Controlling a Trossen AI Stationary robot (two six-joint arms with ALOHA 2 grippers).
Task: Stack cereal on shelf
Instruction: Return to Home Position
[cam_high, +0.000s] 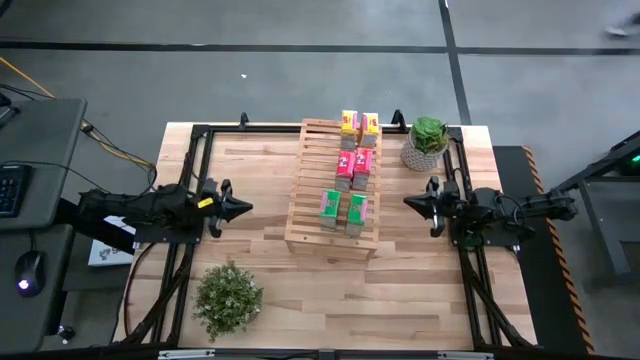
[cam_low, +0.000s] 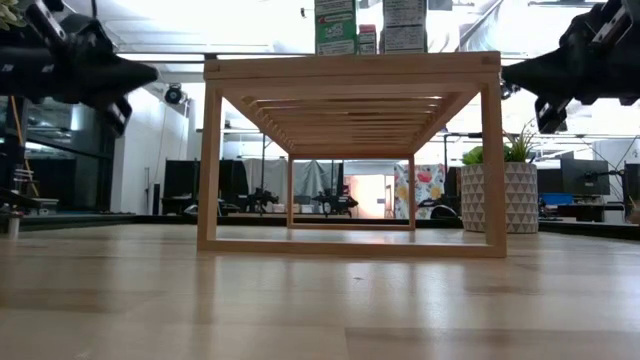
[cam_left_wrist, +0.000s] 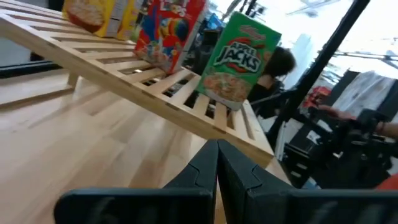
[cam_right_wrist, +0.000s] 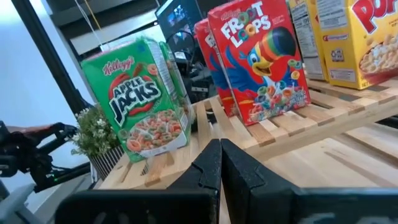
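High view — shelf (cam_high: 312, 170) lies between left hand (cam_high: 244, 208) and right hand (cam_high: 409, 203).

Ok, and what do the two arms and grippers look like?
Both are black. The left gripper and right gripper taper to pointed black fingers. The left arm carries a yellow mark near its wrist; black cables loop along the right arm.

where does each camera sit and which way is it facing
High: above the table, straight down on the shelf; left gripper, right gripper flank it.
Low: tabletop level, looking under the shelf; both grippers at upper corners.
Left wrist: over its shut fingers at the cereal.
Right wrist: same, from opposite side.
Shared: both wrist views show shelf and cereal.
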